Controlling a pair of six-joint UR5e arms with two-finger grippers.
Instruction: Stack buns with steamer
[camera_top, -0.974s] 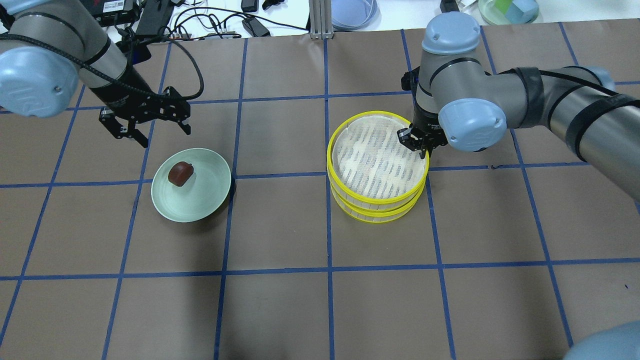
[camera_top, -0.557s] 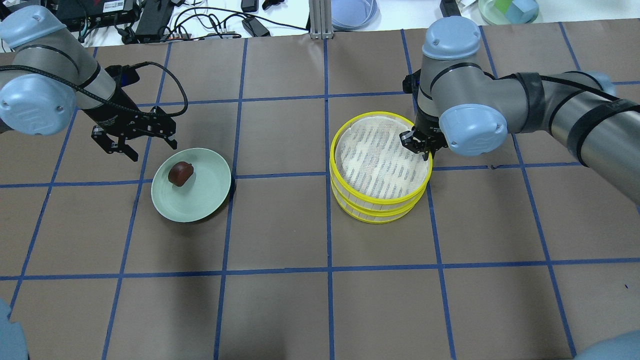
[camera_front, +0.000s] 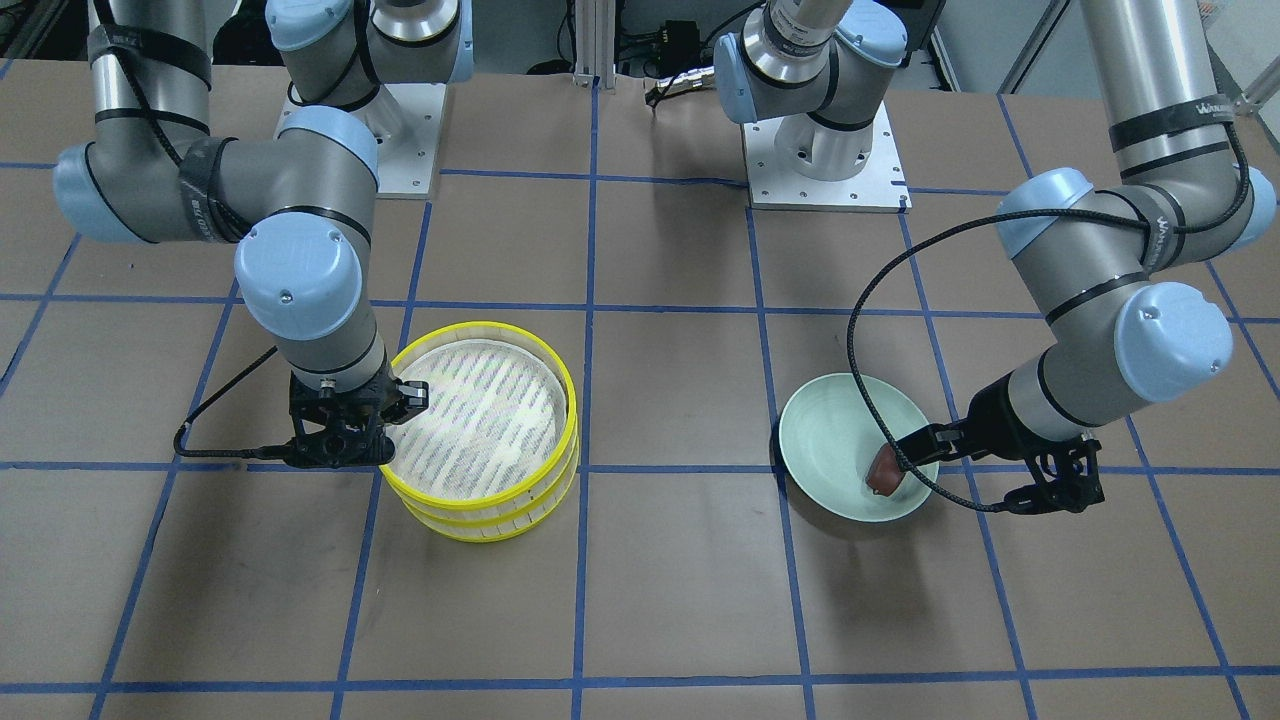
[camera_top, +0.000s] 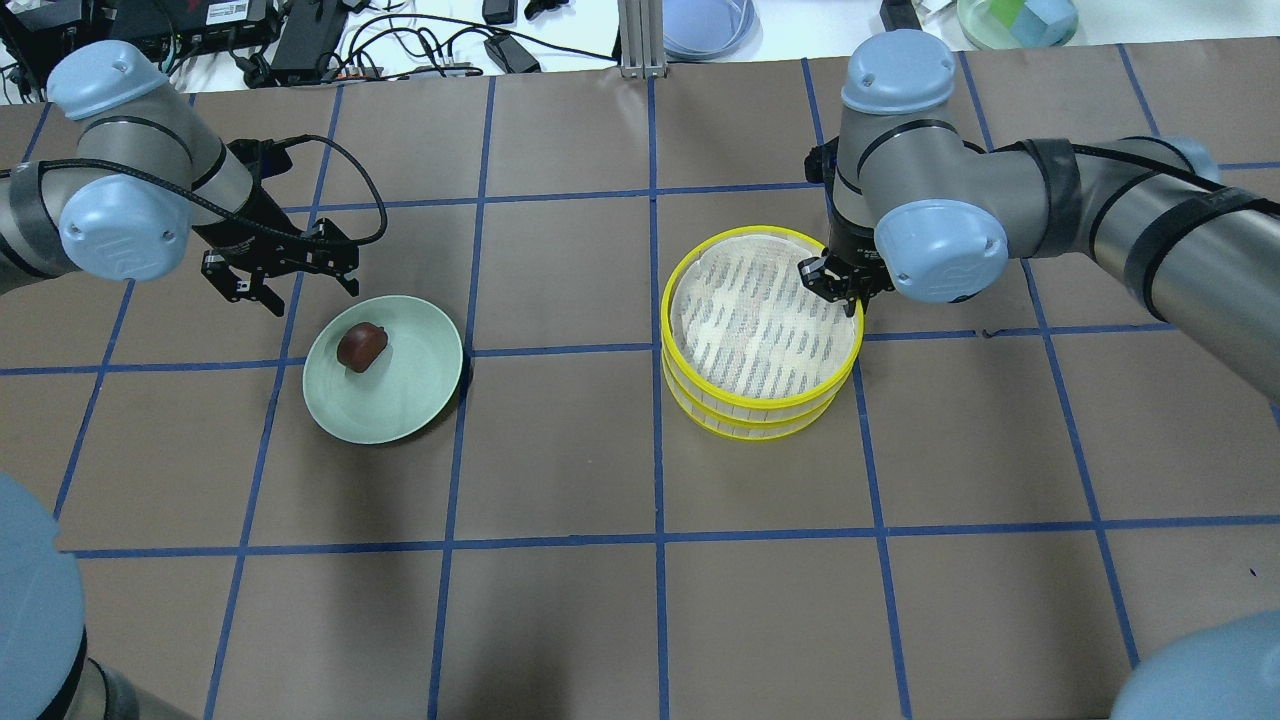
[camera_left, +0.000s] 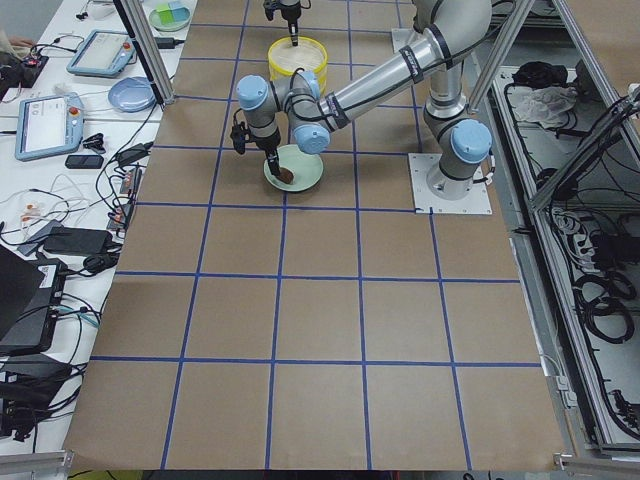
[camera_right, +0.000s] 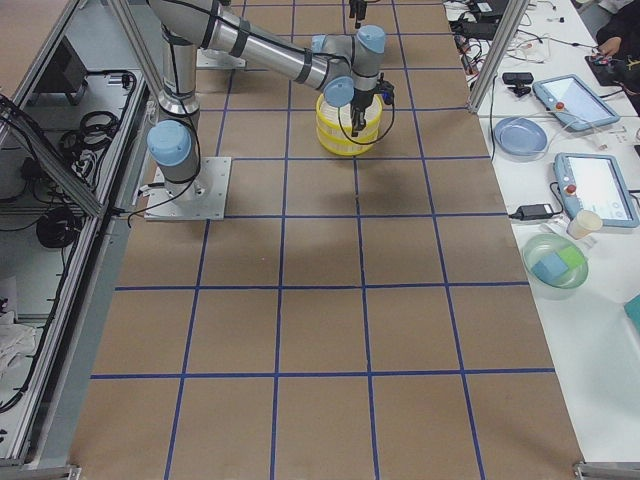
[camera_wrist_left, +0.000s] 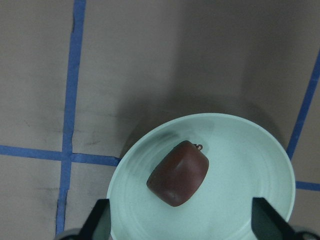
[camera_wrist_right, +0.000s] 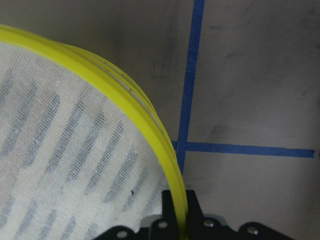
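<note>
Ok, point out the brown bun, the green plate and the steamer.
brown bun (camera_top: 361, 346): overhead view, its top.
green plate (camera_top: 410, 395): overhead view, bare floor.
steamer (camera_top: 750, 320): overhead view, lined top.

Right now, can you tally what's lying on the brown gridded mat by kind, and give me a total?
Pale green round plate: 1
Dark reddish-brown bun, on that plate: 1
Yellow-rimmed round steamer stack: 1 (tier count unclear)
Total: 3
</note>
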